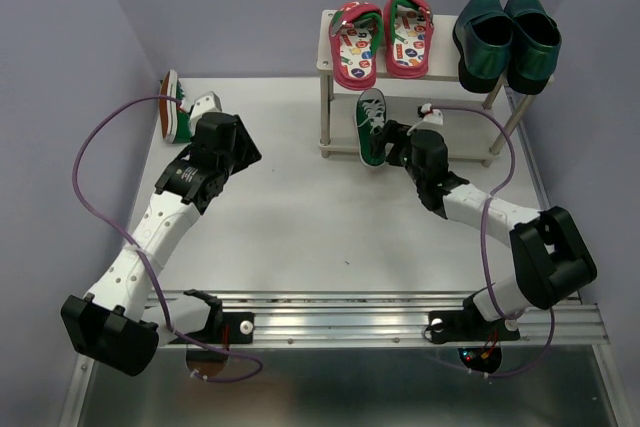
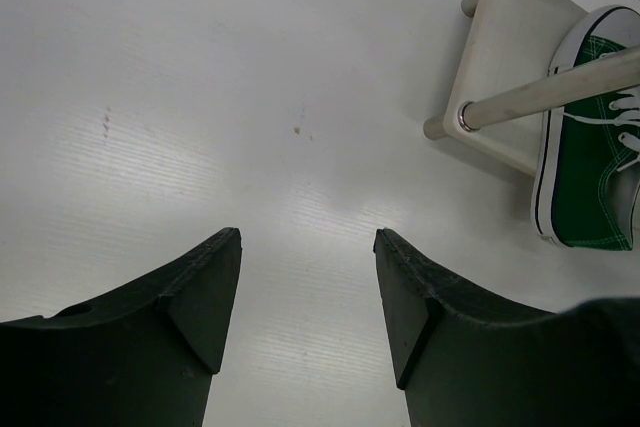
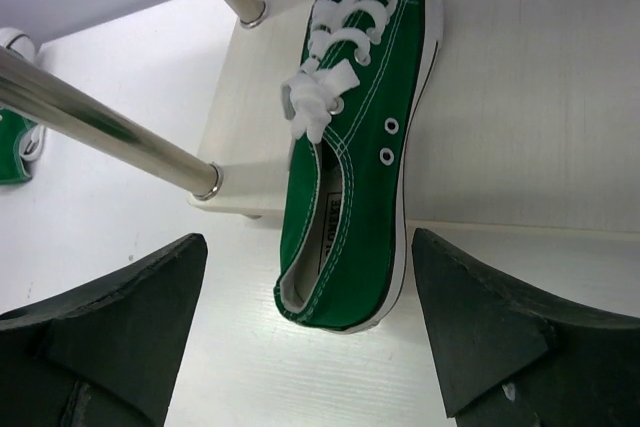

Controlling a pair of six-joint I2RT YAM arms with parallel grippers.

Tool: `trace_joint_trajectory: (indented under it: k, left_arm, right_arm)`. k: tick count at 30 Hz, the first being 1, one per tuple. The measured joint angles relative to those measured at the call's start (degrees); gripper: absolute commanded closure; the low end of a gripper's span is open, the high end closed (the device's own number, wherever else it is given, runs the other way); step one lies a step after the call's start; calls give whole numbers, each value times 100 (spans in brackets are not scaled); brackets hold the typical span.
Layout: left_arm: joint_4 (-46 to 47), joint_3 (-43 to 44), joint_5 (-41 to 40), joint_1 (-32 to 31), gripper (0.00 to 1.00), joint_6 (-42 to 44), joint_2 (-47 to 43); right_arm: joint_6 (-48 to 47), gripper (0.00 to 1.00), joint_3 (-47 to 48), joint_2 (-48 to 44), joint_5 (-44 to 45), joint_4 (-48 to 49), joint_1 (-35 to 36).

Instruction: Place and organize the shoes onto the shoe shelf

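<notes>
The pale wood shoe shelf (image 1: 444, 52) stands at the back. Two red flip-flops (image 1: 382, 39) and two teal loafers (image 1: 508, 35) sit on its top board. One green sneaker (image 1: 372, 127) lies on the lower board (image 3: 520, 117), its heel overhanging the front edge. My right gripper (image 1: 396, 143) is open; in its wrist view the sneaker's heel (image 3: 350, 237) lies between the spread fingers (image 3: 480, 317), untouched. The other green sneaker (image 1: 185, 107) lies on its side at the far left by the wall. My left gripper (image 1: 248, 152) is open and empty over the bare table (image 2: 308, 287).
Metal shelf legs (image 3: 110, 127) cross just left of the placed sneaker. That sneaker (image 2: 590, 147) and the shelf's corner (image 2: 505, 57) show at the upper right of the left wrist view. Lilac walls close in left, right and back. A metal rail (image 1: 350, 322) runs along the near edge.
</notes>
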Motion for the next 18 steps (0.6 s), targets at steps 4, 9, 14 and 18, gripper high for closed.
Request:
trace_joint_trajectory:
  k: [4, 9, 14, 18]
  left_arm:
    - [4, -7, 42, 0, 34, 0, 4]
    - [24, -7, 68, 0, 34, 0, 9]
    - [39, -7, 66, 0, 34, -2, 9]
    - [42, -7, 66, 0, 34, -2, 11]
  right_arm:
    - [-39, 12, -61, 22, -74, -28, 28]
    - [-278, 20, -59, 227, 11, -13, 201]
    - [-402, 32, -15, 544, 70, -44, 269]
    - [-439, 55, 20, 695, 179, -52, 275]
